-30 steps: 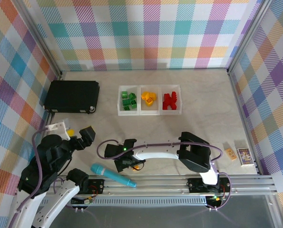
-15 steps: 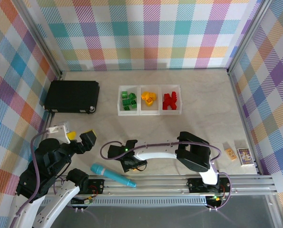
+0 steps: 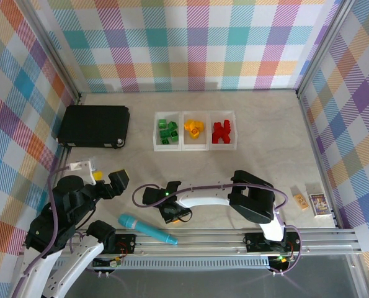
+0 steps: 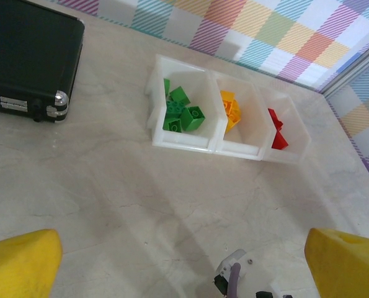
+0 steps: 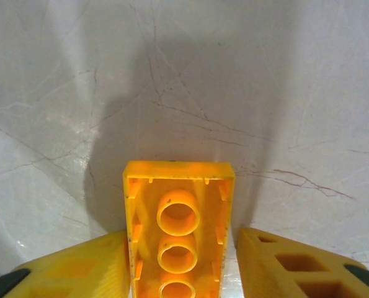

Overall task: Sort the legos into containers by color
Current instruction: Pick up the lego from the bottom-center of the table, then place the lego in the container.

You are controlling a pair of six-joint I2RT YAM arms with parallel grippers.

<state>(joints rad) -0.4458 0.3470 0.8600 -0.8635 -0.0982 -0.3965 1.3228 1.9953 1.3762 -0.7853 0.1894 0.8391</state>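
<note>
Narrowed since a sec ago, my right pincer (image 5: 179, 261) flanked the yellow brick (image 5: 178, 211), grip not clear yet, prob. to carry it to the yellow tray (image 3: 196, 147).

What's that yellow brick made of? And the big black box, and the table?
The yellow brick looks like hard, glossy plastic: moulded hollow tubes, shiny edges. The black box seems textured plastic with shiny metal corner caps; I can't be sure. The table looks like pale marble, or a marble print, with thin dark veins.
</note>
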